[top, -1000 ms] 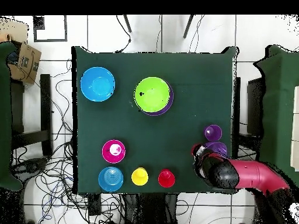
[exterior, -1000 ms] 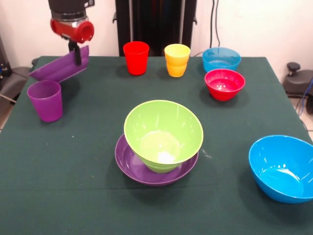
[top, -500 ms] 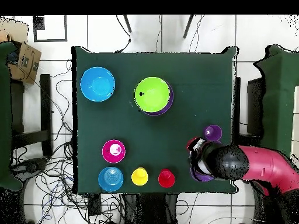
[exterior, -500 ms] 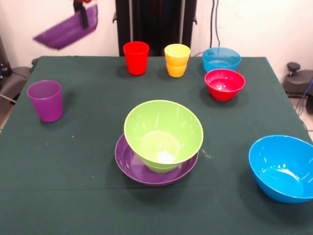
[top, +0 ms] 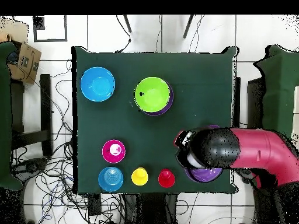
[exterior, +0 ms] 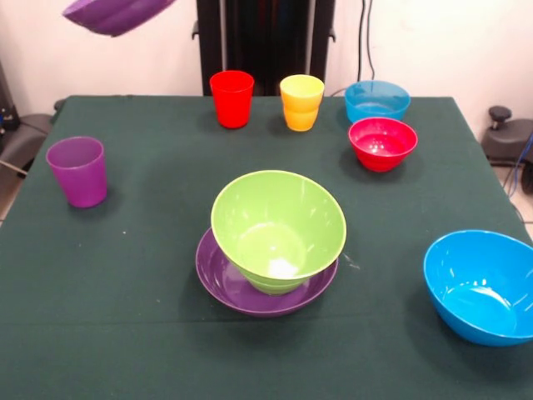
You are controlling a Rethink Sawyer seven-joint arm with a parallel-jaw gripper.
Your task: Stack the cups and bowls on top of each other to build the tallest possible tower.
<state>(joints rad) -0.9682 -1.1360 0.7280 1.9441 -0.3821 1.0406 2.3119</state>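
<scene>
A large purple bowl (exterior: 117, 13) hangs tilted high above the table's far left corner in the front view; in the overhead view it (top: 205, 174) shows under the red arm. My gripper (top: 195, 160) holds it, its fingers hidden by the arm's head. The tower is a lime green bowl (exterior: 278, 229) standing in a second purple bowl (exterior: 218, 279) at mid table. A large blue bowl (exterior: 481, 286) sits near right. The red cup (exterior: 231, 98), yellow-orange cup (exterior: 301, 102) and purple cup (exterior: 77, 171) stand apart.
A small red bowl (exterior: 382, 142) and a small light blue bowl (exterior: 377, 100) sit at the far right. No small green bowl shows. The robot's black pedestal (exterior: 265, 42) stands behind the table's far edge. Cables lie on the floor around the table (top: 193, 70).
The purple bowl has been lifted from just above the table by the purple cup to the top edge of the front view. In the overhead view the arm has swung inward over the table.
</scene>
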